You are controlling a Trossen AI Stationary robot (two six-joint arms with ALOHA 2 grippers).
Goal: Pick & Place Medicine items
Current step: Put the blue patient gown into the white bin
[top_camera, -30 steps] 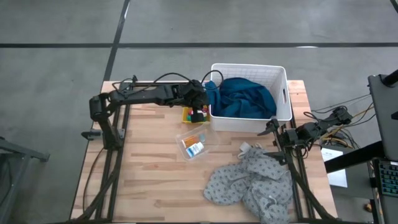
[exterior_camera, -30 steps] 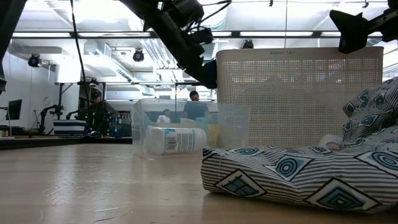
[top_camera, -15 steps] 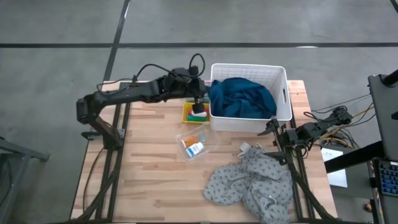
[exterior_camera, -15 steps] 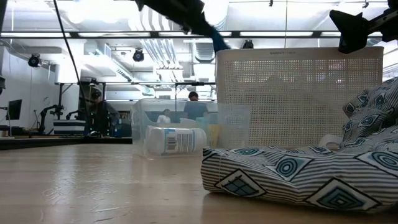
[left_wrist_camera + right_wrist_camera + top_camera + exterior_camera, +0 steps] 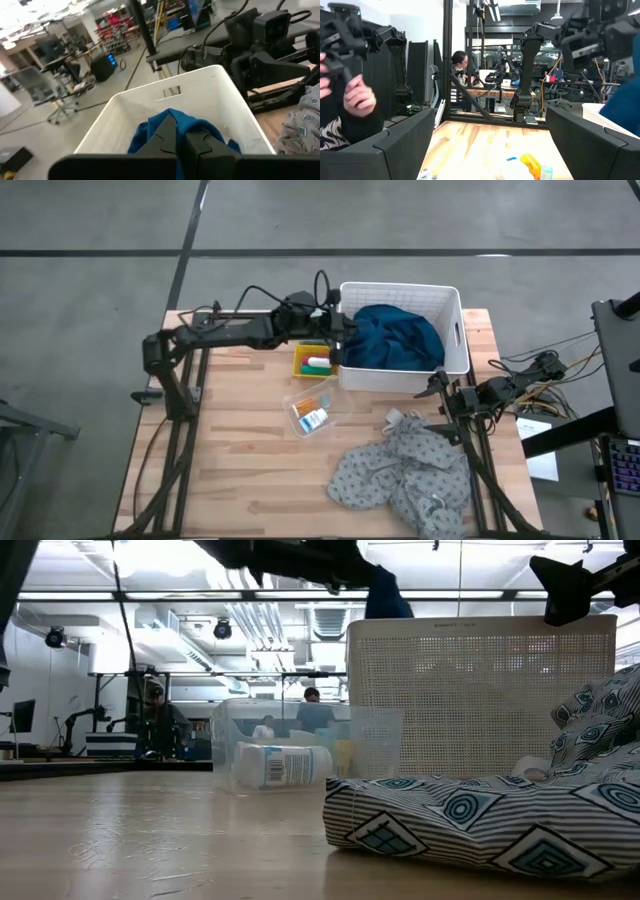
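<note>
The left tool [image 5: 338, 340], closed on a fold of dark blue cloth [image 5: 395, 335], hovers at the white perforated basket's [image 5: 455, 315] nine-o'clock rim. The white-and-blue medicine bottle [image 5: 314, 419] lies in the clear plastic tub at the tool's six o'clock, well apart. The right tool [image 5: 437, 383] waits wide open, empty.

Even, soft light fills the overhead picture, and the table [image 5: 240, 460] shows only faint shadows beneath the arms. From table height, the ceiling strip lights [image 5: 200, 595] toward 12 o'clock glare nearly white, turning the arm overhead into a dark silhouette, while a pale sheen lies on the wood near 7 o'clock. The patterned cloth [image 5: 480, 820] close to the lens looks slightly soft. The left wrist picture is smeared throughout, sharpest at the white basket [image 5: 170, 105]. In the right wrist picture, a hand [image 5: 357, 97] at 9 o'clock is blurred.
</note>
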